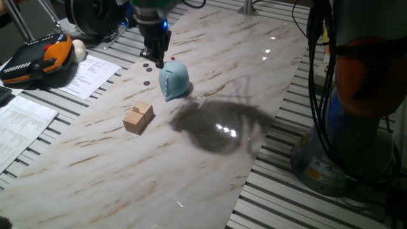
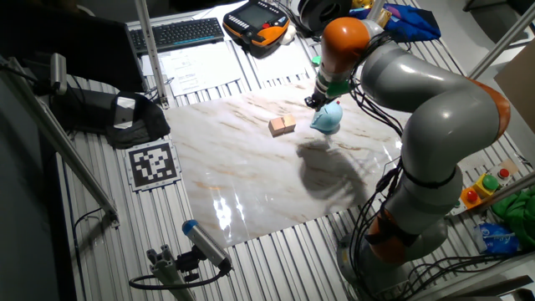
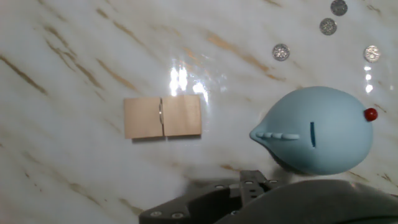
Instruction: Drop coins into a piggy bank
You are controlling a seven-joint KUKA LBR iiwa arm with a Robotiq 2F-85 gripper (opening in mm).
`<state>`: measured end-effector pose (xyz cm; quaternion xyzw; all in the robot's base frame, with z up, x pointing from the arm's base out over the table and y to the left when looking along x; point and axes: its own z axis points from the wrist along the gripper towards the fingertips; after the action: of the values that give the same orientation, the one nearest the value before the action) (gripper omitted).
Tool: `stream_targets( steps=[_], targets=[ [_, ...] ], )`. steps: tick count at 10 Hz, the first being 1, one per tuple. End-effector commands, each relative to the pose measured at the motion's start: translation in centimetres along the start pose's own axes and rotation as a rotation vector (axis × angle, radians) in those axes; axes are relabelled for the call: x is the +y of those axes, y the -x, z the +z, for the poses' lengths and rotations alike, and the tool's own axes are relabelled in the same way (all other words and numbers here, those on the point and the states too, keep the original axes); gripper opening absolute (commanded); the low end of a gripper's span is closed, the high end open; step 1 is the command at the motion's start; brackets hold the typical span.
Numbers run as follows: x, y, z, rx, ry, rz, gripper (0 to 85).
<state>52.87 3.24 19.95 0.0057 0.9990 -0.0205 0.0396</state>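
- Gripper [image 1: 154, 56] poised low over marble table [image 1: 210, 159], at 10 o'clock from bank [image 1: 173, 81], close by; fingers nearly closed.
- Bank, light blue, on table; slot on top, red knob at one end.
- 4 coins [image 3: 281, 51] flat on table beyond bank, at 12 to 1 o'clock in hand view, apart from each other.
- 2 blocks [image 3: 163, 117] touching side by side, at 9 o'clock from bank in hand view.
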Motion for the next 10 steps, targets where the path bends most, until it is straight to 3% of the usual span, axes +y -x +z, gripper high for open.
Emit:
stream_targets(
  steps=[1, 6, 10],
  targets=[
    [0.4, -0.1, 0.2, 0.000, 0.003, 0.002, 0.0],
    [1.6, 0.2, 1.6, 0.003, 0.008, -0.010, 0.0],
    [3.7, 0.2, 4.6, 0.004, 0.020, 0.000, 0.0]
  ],
)
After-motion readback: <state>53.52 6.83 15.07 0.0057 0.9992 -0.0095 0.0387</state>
